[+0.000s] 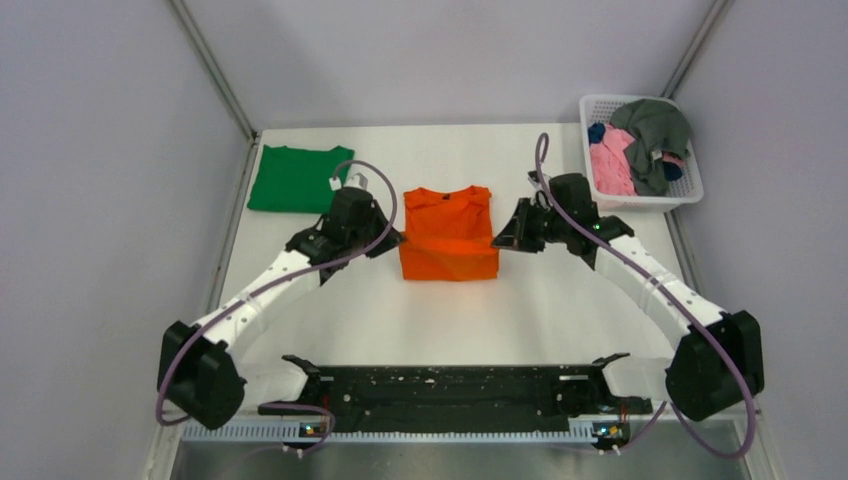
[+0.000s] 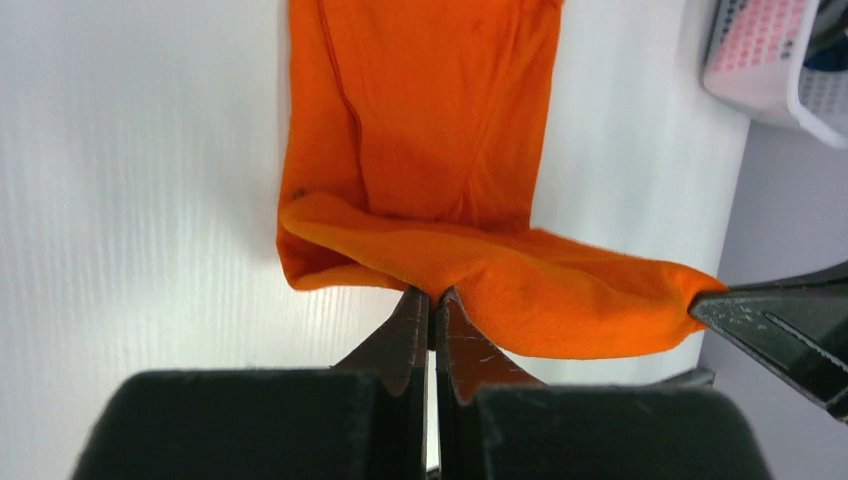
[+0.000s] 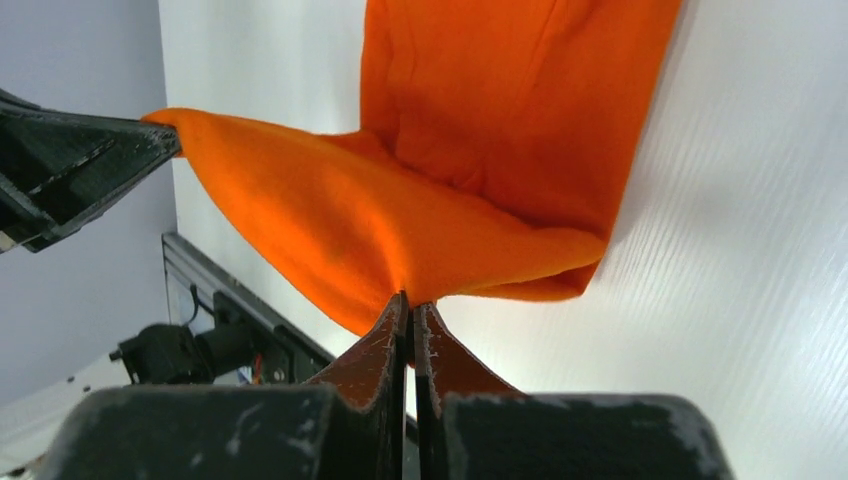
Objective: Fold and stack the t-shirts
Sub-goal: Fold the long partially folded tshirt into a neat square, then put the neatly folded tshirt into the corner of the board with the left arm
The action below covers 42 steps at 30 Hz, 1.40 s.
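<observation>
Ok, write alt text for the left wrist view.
The left end effector, shut, pinches a raised fold of an orange t-shirt that lies on a white table. The right end effector grips the same fold at far right, and a white basket shows top right.

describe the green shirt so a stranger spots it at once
On the white table, look to the far left corner. The green t-shirt lies there folded flat; the orange t-shirt is mid-table and the other clothes are heaped in the basket far right.
</observation>
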Motion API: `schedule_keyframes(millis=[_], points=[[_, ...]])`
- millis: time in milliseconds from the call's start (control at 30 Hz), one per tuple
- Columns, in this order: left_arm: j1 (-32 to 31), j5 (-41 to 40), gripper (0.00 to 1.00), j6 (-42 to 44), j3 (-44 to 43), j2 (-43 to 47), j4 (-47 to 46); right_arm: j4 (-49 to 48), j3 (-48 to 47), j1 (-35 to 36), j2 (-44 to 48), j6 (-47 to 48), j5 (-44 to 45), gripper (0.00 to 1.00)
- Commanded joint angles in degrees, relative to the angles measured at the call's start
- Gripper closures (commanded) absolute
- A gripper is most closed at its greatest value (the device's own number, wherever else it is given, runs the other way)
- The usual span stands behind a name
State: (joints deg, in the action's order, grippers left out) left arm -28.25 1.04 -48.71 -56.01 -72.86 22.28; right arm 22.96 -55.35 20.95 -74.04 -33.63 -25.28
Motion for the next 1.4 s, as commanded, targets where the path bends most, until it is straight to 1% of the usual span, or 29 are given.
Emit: schedule_keyframes(millis=[0, 100, 367, 467, 567, 600, 633, 667, 700, 733, 767, 800, 833, 900, 933, 1000, 1067, 1167, 1300, 1367], points=[[3.55, 2.06, 1.0, 6.69, -9.73, -6.97, -1.81, -5.45, -7.52, -3.34, -7.46, 1.56, -0.06, 1.0], [5.86, 2.65, 1.0, 8.2, -15.01, -12.67, -1.58, -6.96, -11.07, -4.66, -12.94, 1.88, -1.81, 1.0], [10.25, 8.98, 1.0, 10.32, -27.25, -28.5, -2.01, -10.06, -18.33, -8.06, -25.7, 1.28, -3.57, 1.0], [11.38, 12.3, 1.0, 10.72, -32.25, -36.02, -2.64, -11.56, -20.56, -8.74, -29.67, 0.5, -2.68, 1.0], [11.66, 12.89, 1.0, 11.26, -38.51, -41.7, -1.75, -12.3, -24.19, -9.43, -34.26, 0.48, -1.19, 1.0], [11.76, 12.97, 0.94, 11.53, -40.32, -43.44, -1.36, -12.77, -25.77, -9.84, -36.32, 0.32, -0.44, 1.0], [11.86, 13.06, 0.77, 11.78, -42.08, -44.83, -0.99, -13.36, -27.4, -10.43, -38.35, 0.17, 0.13, 0.91], [12.05, 13.14, 0.65, 11.81, -43.75, -45.99, -0.4, -13.74, -29.49, -10.76, -40.29, 0.21, 0.36, 0.79], [12.22, 13.3, 0.57, 11.65, -45.16, -46.96, 0.02, -13.76, -31.48, -11.02, -42.39, 0.4, 0.65, 0.66], [12.55, 14.14, 0.48, 11.46, -46.34, -47.57, 0.44, -12.73, -34.39, -11.04, -43.47, 0.99, 2.02, 0.5], [12.68, 14.76, 0.35, 11.53, -47.05, -47.48, 0.73, -10.88, -36.49, -11.1, -43.88, 1.97, 3.0, 0.38], [12.71, 14.95, 0.08, 11.81, -47.27, -46.97, 0.86, -9.33, -37.64, -11.11, -43.5, 3.12, 3.73, 0.27], [12.68, 15.1, 0.02, 12.29, -46.85, -46.3, 1.0, -8.5, -37.6, -11.1, -42.35, 4.39, 4.3, 0.19], [12.69, 15.56, 0.01, 12.87, -43.31, -44.21, 0.86, -8.71, -33.98, -11.02, -38.1, 5.36, 5.78, 0.06], [12.69, 15.61, 0.01, 13.04, -41.03, -43.07, 0.34, -9.62, -30.78, -11.1, -35.39, 5.39, 6.69, 0.04], [12.69, 16.88, 0.01, 13.69, -35.43, -41.22, -1.7, -12.13, -23.46, -11.07, -28.07, 5.22, 6.99, 0.03], [12.63, 19.48, 0.01, 15.38, -32.51, -41.28, -1.46, -15.1, -15.64, -11.04, -22.1, 5.06, 5.72, 0.01], [12.41, 22.95, 0.02, 18.01, -31.66, -42.83, 1.0, -17.46, -3.98, -11.05, -13.26, 5.74, 4.94, 0.01], [11.29, 19.46, 0.05, 20.31, -32.89, -45.55, 3.04, -16.52, 7.36, -11.07, -2.5, 6.26, 6.33, 0.01], [10.76, 18.26, 0.08, 20.76, -34.34, -47.72, 4.01, -15.55, 10.43, -11.06, 2.32, 5.89, 7.5, 0.01]])
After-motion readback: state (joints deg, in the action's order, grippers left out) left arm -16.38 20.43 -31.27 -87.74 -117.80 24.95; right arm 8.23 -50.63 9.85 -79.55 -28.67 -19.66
